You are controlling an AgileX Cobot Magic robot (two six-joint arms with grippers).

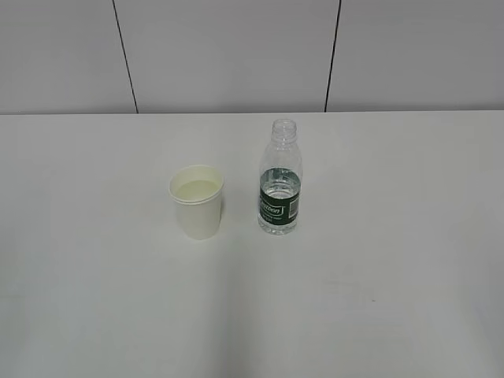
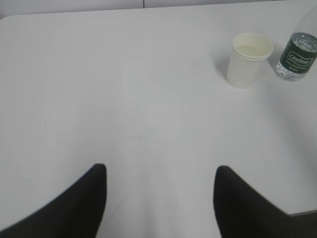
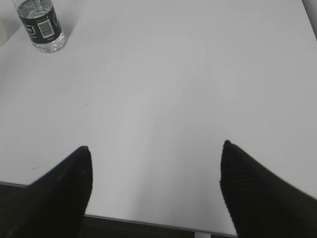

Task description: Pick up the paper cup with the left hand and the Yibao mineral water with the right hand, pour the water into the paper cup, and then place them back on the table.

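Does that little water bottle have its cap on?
No, it's open. The Yibao mineral water stands upright on the table with a bare threaded neck and no cap.

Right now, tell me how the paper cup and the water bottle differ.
The paper cup is short, white and opaque; the Yibao mineral water is taller, clear and ribbed. The bottle carries a dark green label, while the cup is plain. The cup's mouth is wide, the bottle's neck narrow. Both stand upright and uncapped on the table, side by side without touching, neither held.
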